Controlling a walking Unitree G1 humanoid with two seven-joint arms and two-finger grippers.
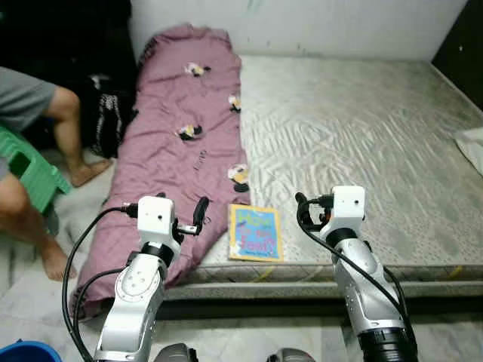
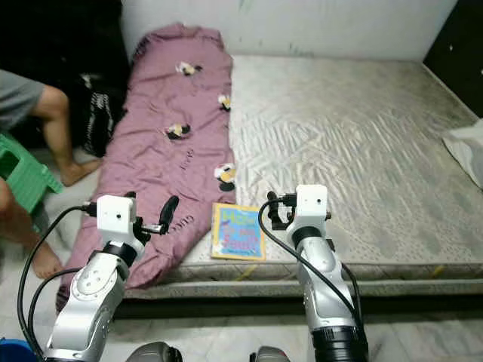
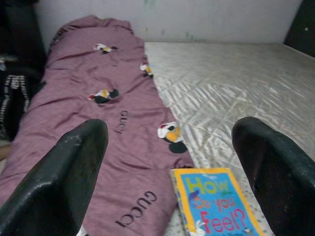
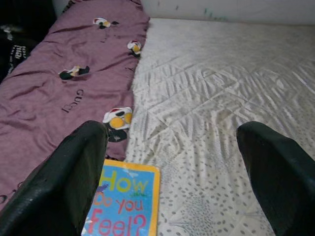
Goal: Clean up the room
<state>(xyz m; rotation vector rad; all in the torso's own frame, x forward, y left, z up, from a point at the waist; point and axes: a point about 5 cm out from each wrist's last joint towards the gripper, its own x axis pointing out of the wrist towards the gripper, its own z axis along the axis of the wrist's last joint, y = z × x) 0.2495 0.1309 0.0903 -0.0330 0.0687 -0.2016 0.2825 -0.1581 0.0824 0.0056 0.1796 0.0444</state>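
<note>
1. A mattress (image 1: 362,143) lies on the floor, its grey quilted top mostly bare.
2. A purple blanket (image 1: 177,143) with small cartoon patches runs along the mattress's left edge, from the far wall to the near corner, spilling onto the floor.
3. A picture book (image 1: 255,232) with a blue cover and yellow border lies flat at the near edge of the mattress, just beside the blanket's right side.
4. The left tool (image 1: 198,216) hovers over the near end of the blanket, left of the book; its fingers (image 3: 59,182) are spread wide, holding nothing.
5. The right tool (image 1: 304,211) hangs just right of the book, over the mattress's near edge, its fingers (image 4: 69,182) likewise parted and empty.
6. A person's bare legs (image 1: 64,151) and a green stool (image 1: 30,170) are at the far left, beside the blanket.
</note>
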